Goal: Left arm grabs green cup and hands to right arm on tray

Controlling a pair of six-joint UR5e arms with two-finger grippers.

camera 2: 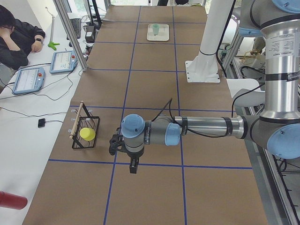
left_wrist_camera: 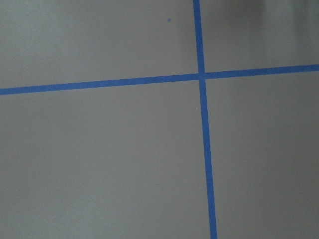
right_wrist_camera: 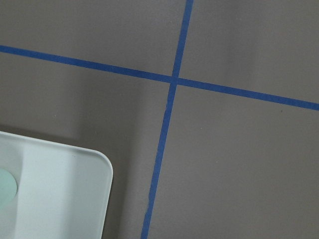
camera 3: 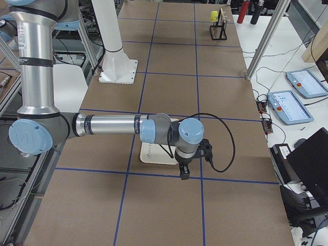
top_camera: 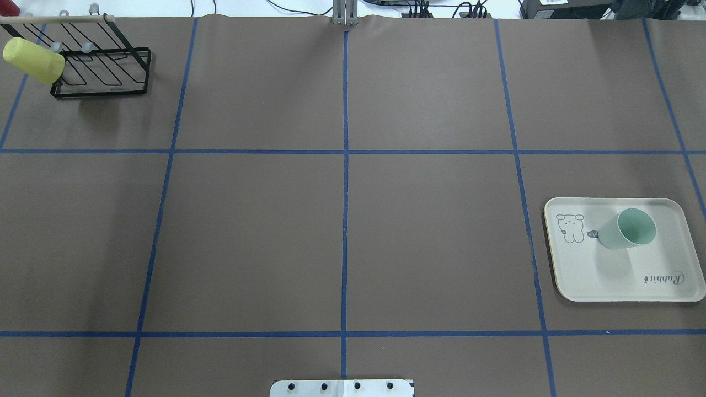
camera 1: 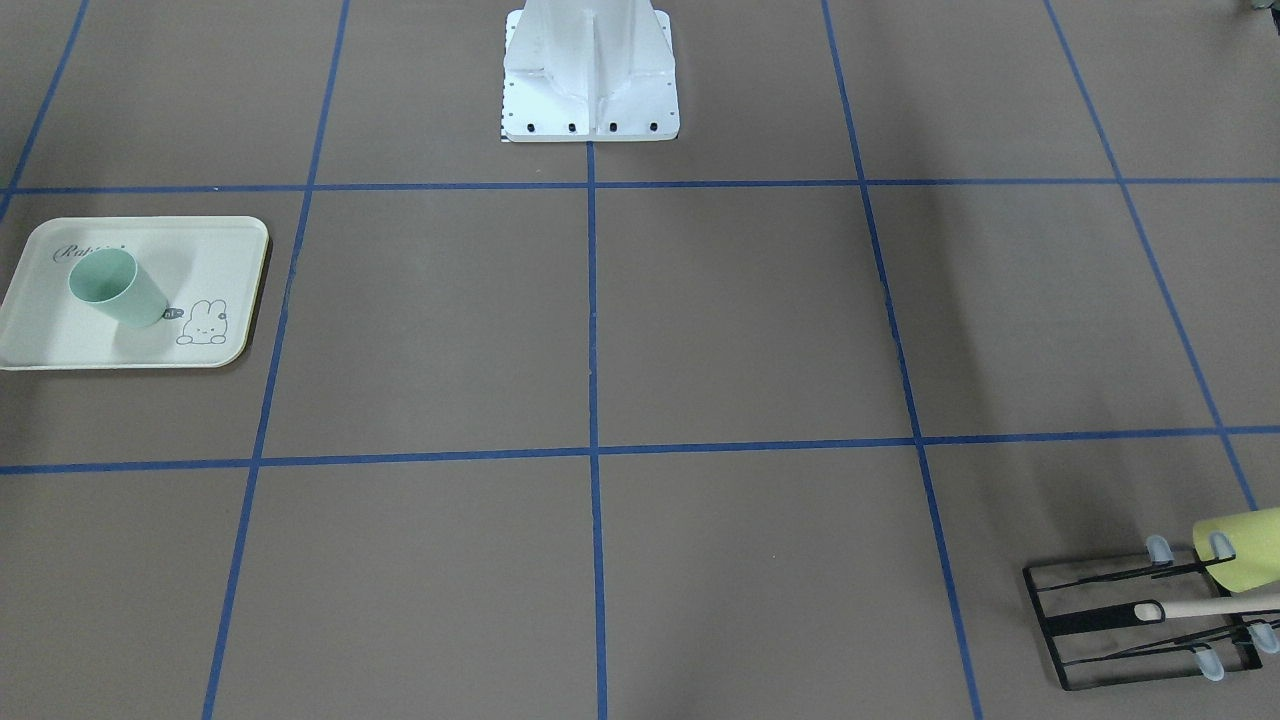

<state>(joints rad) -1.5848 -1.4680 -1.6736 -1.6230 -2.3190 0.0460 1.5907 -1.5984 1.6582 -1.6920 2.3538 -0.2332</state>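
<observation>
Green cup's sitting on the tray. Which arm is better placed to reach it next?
Right. The right claw hangs by the tray; the tray's corner and a sliver of the green cup show in its wrist view. The left claw hangs at the table's other end, near the black rack.

The left arm [camera 2: 201,126] and right arm [camera 3: 107,124] are grey-silver tubes with pale blue joint caps, ending in the black left gripper [camera 2: 133,167] and right gripper [camera 3: 183,174]. A black cable [camera 3: 233,146] loops out just behind each gripper, and a label [camera 2: 286,44] wraps the tube farthest from it. Black screws [camera 1: 571,128] line the white base [camera 1: 590,75].
</observation>
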